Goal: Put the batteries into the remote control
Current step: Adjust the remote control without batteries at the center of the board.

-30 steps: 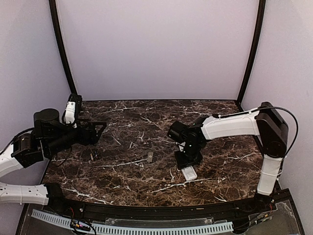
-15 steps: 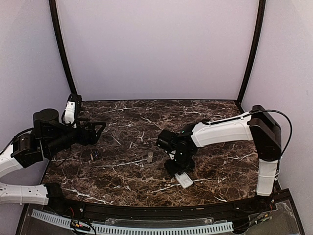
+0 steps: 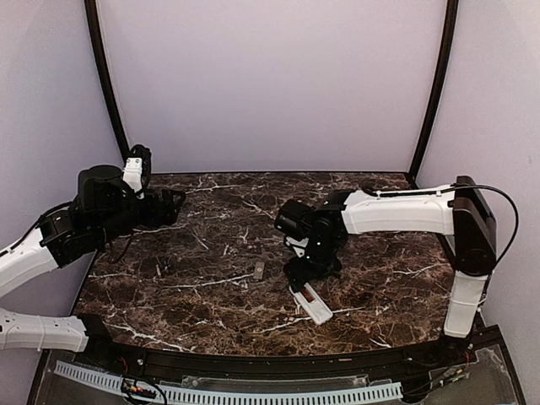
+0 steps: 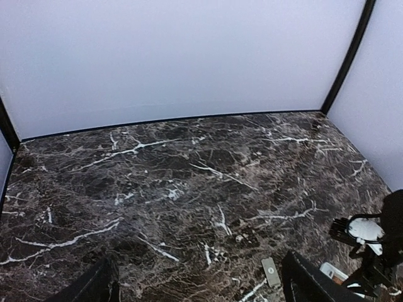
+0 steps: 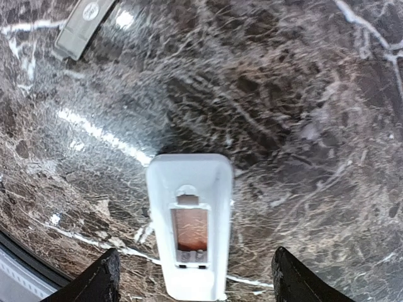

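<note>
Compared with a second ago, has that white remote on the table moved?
Yes. The remote control has slid slightly left, nearer the small grey piece, and now lies more slantwise.

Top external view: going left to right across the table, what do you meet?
left gripper → small flat grey piece → remote control

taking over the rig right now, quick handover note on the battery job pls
Left gripper: open, empty, raised over the table.
Right gripper: open, over the remote control, not touching it.
The remote lies back up near the near edge. Its battery bay is uncovered, brownish inside; can't tell if a battery is in. A small flat grey piece lies apart to its left.
Done: bay open. Left: load batteries; none clearly visible.
</note>
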Available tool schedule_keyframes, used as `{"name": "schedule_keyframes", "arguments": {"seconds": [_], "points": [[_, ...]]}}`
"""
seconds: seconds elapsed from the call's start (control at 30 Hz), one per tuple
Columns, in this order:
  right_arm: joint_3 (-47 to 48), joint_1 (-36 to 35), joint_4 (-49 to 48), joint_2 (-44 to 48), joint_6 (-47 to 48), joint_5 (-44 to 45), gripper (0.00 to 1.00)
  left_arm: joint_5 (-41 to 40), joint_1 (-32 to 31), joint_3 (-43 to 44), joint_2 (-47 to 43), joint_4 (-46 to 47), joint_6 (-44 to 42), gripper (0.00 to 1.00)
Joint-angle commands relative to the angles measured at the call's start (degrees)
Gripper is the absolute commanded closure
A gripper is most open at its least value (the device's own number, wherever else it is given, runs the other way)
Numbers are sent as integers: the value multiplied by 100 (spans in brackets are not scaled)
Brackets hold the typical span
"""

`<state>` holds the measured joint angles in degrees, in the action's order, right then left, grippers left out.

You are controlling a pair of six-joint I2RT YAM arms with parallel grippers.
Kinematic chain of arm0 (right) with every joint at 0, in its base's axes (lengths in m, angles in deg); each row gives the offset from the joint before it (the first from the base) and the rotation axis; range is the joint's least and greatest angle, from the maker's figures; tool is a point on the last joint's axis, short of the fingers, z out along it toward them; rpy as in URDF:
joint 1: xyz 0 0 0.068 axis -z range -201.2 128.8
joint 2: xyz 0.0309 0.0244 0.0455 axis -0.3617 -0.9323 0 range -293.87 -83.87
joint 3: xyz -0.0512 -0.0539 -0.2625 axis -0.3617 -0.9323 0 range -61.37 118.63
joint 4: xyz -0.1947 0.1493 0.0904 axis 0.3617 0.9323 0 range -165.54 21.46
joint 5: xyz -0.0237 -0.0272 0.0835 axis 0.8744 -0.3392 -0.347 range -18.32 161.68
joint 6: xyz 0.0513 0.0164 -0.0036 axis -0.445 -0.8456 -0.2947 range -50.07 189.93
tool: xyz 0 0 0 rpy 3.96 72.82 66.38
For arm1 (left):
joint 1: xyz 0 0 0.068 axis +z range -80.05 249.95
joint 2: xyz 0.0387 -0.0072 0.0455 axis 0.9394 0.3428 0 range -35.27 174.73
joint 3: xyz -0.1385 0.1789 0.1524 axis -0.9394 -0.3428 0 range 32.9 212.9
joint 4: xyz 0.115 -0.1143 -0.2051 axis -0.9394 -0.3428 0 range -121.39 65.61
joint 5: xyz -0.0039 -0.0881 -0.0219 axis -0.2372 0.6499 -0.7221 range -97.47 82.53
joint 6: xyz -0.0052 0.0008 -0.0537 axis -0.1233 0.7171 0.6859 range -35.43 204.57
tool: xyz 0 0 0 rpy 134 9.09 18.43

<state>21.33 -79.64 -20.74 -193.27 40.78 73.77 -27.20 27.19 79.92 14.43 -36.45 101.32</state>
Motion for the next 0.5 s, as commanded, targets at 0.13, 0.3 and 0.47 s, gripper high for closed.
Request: {"name": "schedule_keyframes", "arguments": {"seconds": [0.13,0.3,0.47], "points": [[-460,843,-277,792,418,-112,50,9,556,682,819,415,-120,12],[-775,939,-594,565,641,-494,65,214,808,760,1256,573,-107,12],[-721,1102,-553,227,828,-709,69,345,903,733,1586,852,-284,11]]}}
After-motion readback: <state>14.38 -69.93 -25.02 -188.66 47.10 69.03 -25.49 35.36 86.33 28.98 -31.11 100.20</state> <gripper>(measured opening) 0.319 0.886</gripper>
